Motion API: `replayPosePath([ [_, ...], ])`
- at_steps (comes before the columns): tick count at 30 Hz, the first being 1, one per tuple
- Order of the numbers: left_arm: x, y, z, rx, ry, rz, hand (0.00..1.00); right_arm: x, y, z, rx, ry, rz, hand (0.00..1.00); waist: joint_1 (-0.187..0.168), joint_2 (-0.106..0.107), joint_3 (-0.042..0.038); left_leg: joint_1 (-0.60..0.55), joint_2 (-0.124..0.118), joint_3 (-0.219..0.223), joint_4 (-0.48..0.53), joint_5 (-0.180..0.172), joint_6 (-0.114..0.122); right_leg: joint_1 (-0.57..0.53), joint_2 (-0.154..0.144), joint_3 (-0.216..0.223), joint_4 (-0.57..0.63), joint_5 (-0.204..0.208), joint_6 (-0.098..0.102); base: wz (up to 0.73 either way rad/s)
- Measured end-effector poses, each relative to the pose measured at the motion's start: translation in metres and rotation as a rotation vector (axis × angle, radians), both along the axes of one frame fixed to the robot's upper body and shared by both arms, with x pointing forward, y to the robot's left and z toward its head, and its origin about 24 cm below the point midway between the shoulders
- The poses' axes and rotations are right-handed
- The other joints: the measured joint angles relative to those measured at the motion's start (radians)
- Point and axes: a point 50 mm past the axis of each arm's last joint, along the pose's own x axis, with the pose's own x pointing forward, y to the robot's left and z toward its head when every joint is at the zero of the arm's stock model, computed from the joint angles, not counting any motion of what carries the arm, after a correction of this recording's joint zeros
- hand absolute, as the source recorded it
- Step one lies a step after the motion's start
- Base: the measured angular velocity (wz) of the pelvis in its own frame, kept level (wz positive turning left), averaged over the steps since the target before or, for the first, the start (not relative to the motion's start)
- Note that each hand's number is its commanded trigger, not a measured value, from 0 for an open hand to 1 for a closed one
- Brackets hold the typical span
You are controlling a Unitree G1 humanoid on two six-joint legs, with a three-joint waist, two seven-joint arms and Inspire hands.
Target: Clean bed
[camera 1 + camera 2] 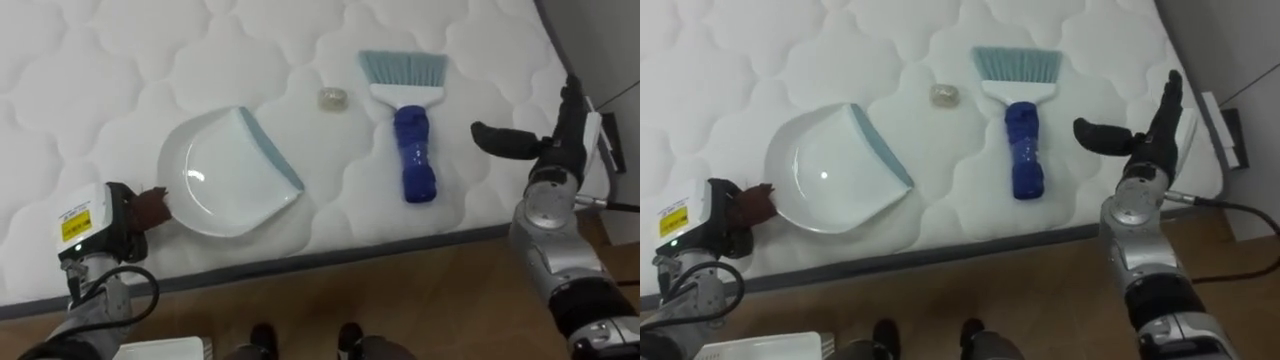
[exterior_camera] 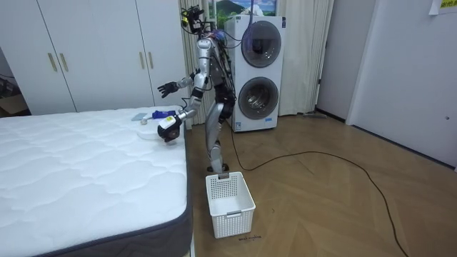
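1. The mattress [image 1: 100,60] is white and quilted, with a dark band along its near edge. 3 items lie on it.
2. The dustpan [image 1: 230,170] is white and round, and lies flat near the near edge. Its grey-blue lip faces 2 o'clock.
3. The scrap [image 1: 333,98] is small, pale and crumpled. It lies at 2 o'clock from the dustpan, apart from it, and at 9 o'clock from the brush bristles.
4. The brush [image 1: 408,120] lies flat at 3 o'clock from the dustpan. Its pale blue bristles point to 12 o'clock and its dark blue handle to 6 o'clock.
5. The left hand [image 1: 145,210] touches the dustpan rim at 8 o'clock. Whether it grips the rim cannot be told.
6. The right hand [image 1: 555,150] hovers at 3 o'clock from the brush, apart from it. Its fingers [image 1: 572,105] are straight and upright, its thumb is stretched toward the brush, and it holds nothing.
7. In the room view, the robot stands at the bedside, with a white basket [image 2: 230,203] on the floor nearby and 2 stacked washing machines [image 2: 258,71] behind.
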Motion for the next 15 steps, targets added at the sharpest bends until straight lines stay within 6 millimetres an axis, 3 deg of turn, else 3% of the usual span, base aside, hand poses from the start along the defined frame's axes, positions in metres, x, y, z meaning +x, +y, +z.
replayPosePath([
  [4,0.002,0.0,0.001,0.002,0.012,0.006,1.0,0.0,0.005,-0.004,0.005,0.017,0.027,0.0,0.009,0.002,0.0027,-0.005,-0.001,-0.012,-0.001,0.0,0.0,0.002,-0.01,-0.02,-0.002,0.0,-0.001,0.09],
  [6,0.007,-0.001,0.004,-0.002,0.012,-0.008,1.0,-0.001,0.005,-0.009,0.043,0.034,0.016,0.0,0.027,0.004,0.013,-0.006,-0.001,-0.019,0.001,-0.001,0.0,0.003,-0.013,-0.027,-0.001,0.0,-0.001,0.05],
  [9,0.009,-0.002,0.005,-0.008,0.007,-0.008,1.0,-0.002,0.006,-0.014,0.069,0.056,0.013,0.0,0.035,0.012,0.0201,-0.016,-0.002,-0.023,0.003,-0.002,0.002,-0.001,-0.015,-0.034,-0.001,0.0,-0.001,0.05],
  [15,0.014,-0.005,0.009,-0.015,-0.013,-0.018,1.0,0.0,0.006,-0.018,0.092,0.074,0.009,0.0,0.053,0.018,0.0235,-0.037,-0.002,-0.031,0.015,-0.002,0.002,-0.014,-0.012,-0.038,-0.001,-0.001,-0.002,0.03],
])
